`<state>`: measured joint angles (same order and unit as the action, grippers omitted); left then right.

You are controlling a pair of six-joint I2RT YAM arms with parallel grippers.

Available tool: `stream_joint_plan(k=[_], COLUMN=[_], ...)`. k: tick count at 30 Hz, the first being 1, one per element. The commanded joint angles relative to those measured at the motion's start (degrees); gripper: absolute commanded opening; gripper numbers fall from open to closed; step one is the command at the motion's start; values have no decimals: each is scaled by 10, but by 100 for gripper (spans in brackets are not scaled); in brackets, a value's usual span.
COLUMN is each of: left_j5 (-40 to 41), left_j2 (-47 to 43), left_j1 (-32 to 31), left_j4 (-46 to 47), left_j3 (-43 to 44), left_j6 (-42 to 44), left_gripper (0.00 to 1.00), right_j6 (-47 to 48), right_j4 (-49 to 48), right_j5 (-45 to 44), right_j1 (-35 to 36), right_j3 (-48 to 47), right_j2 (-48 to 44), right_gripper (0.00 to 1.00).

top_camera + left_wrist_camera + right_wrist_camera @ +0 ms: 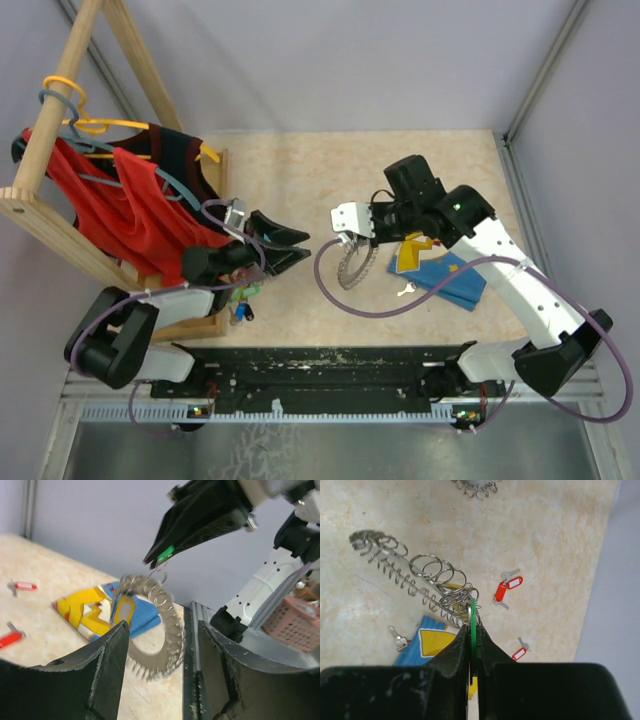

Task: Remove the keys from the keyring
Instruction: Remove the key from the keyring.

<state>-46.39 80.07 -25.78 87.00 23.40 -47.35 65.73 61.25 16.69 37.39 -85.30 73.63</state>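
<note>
The keyring (350, 264) hangs in the air over the table, a grey ring fringed with silver loops (415, 582). My right gripper (473, 630) is shut on a green key tag (473, 615) that is hooked to the ring's top. In the left wrist view the same green tag (166, 554) shows between the right fingers (200, 520), and a yellow-tagged key (123, 611) hangs on the keyring (167, 630). My left gripper (164, 626) is open and level with the ring, a short way from it and not touching. Its open jaws (300, 248) point right.
Three red-tagged keys (507, 587) (519, 653) and a bare silver key (397, 637) lie on the table. A blue and yellow flat pack (440, 270) lies under the right arm. Loose tagged keys (243, 298) sit by the left arm. A wooden rack with red clothes (120, 200) stands at the left.
</note>
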Motion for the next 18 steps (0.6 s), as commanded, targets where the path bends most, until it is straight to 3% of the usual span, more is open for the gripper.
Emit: stream_joint_plan(k=[1, 7, 12, 18], left_j5=[83, 219, 250, 279], left_j2=[-81, -203, -214, -143], left_j1=[-45, -124, -145, -196], left_j4=[-48, -220, -206, -187], left_j3=[-27, -53, -73, -55], left_j6=[203, 392, 382, 370], left_gripper=[64, 72, 67, 52], right_j6=[-101, -130, -160, -183], right_j4=[-35, -42, -37, -34], right_j5=[3, 5, 9, 28], right_j1=[9, 10, 11, 11], right_j3=[-31, -37, -52, -58], right_j2=[7, 27, 56, 78], right_gripper=[0, 0, 0, 0])
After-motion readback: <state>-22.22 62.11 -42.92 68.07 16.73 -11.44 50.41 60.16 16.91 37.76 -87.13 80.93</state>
